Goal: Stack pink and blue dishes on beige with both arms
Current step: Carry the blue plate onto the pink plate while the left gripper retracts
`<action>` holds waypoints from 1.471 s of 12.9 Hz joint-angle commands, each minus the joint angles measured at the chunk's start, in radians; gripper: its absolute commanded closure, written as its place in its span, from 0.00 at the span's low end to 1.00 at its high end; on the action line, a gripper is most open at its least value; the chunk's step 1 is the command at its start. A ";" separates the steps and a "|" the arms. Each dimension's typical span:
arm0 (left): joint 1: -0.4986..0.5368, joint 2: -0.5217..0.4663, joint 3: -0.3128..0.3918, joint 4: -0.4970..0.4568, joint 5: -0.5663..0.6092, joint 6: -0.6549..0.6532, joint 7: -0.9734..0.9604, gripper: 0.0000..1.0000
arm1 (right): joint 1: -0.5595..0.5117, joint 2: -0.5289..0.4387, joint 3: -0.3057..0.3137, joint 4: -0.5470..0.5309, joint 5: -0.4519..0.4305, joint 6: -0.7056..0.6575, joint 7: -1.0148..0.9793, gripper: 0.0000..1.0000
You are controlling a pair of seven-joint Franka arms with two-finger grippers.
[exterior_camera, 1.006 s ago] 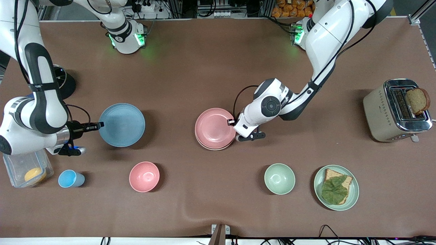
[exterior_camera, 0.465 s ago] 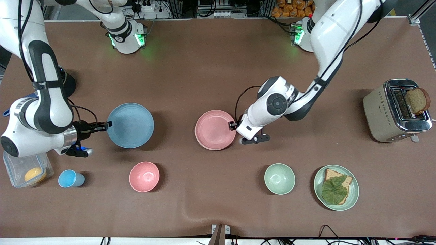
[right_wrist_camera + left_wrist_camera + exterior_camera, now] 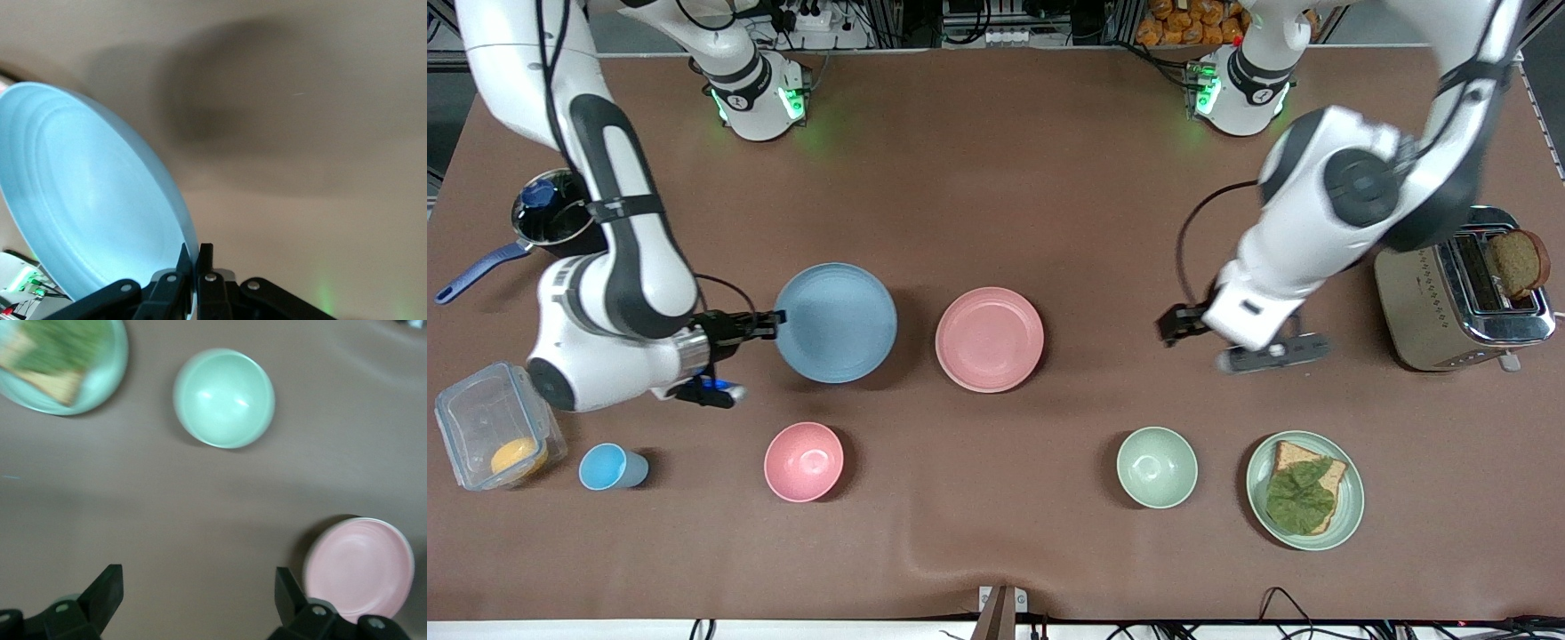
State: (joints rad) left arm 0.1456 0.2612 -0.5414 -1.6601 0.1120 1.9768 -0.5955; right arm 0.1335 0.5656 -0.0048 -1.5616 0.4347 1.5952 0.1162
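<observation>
My right gripper [image 3: 779, 317] is shut on the rim of the light blue plate [image 3: 836, 323] and holds it well above the table, beside the pink plate [image 3: 989, 339]. In the right wrist view the fingertips [image 3: 189, 259] pinch the tilted blue plate [image 3: 87, 193] at its edge. The pink plate lies flat mid-table; the beige plate is hidden from view. My left gripper [image 3: 1172, 324] is open and empty, raised over bare table between the pink plate and the toaster. The left wrist view shows the open gripper [image 3: 197, 600] with the pink plate [image 3: 360, 567] off to one side.
A toaster [image 3: 1463, 289] with bread stands at the left arm's end. Nearer the camera are a green bowl [image 3: 1157, 467], a green plate with a sandwich [image 3: 1304, 490], a pink bowl [image 3: 803, 461], a blue cup [image 3: 609, 467] and a clear box [image 3: 494, 436]. A dark pot [image 3: 556, 213] sits by the right arm.
The right arm has carried the blue plate toward the pink plate. The left gripper has let go of the pink plate and drawn back and up toward the toaster.
</observation>
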 commanded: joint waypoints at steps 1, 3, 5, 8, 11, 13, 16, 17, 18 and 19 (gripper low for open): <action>0.096 -0.103 -0.008 -0.012 0.003 -0.091 0.103 0.00 | 0.076 0.036 -0.011 0.020 0.042 0.035 0.057 1.00; 0.133 -0.123 -0.005 0.057 0.003 -0.202 0.180 0.00 | 0.142 0.066 -0.011 0.023 0.082 0.067 0.086 1.00; 0.158 -0.138 -0.006 0.114 0.009 -0.272 0.183 0.00 | 0.196 0.097 -0.011 0.035 0.130 0.113 0.088 1.00; 0.161 -0.168 -0.003 0.138 0.017 -0.323 0.187 0.00 | 0.264 0.125 -0.011 0.035 0.180 0.207 0.089 1.00; 0.184 -0.169 -0.002 0.141 0.018 -0.323 0.278 0.00 | 0.293 0.154 -0.011 0.038 0.240 0.299 0.088 1.00; 0.200 -0.177 -0.002 0.148 0.018 -0.323 0.310 0.00 | 0.304 0.172 -0.011 0.057 0.245 0.313 0.089 1.00; 0.201 -0.178 0.000 0.149 0.018 -0.323 0.345 0.00 | 0.310 0.194 -0.011 0.066 0.246 0.337 0.089 1.00; 0.203 -0.178 0.000 0.149 0.017 -0.323 0.355 0.00 | 0.320 0.198 -0.009 0.066 0.246 0.350 0.089 1.00; 0.204 -0.178 0.006 0.149 0.018 -0.323 0.356 0.00 | 0.321 0.203 -0.009 0.066 0.246 0.365 0.089 1.00; 0.204 -0.181 0.012 0.149 0.017 -0.323 0.365 0.00 | 0.322 0.209 -0.009 0.066 0.254 0.385 0.089 1.00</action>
State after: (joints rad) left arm 0.3427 0.0979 -0.5354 -1.5158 0.1124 1.6719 -0.2614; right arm 0.4383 0.7482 -0.0042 -1.5271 0.6555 1.9611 0.1921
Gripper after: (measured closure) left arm 0.000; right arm 0.952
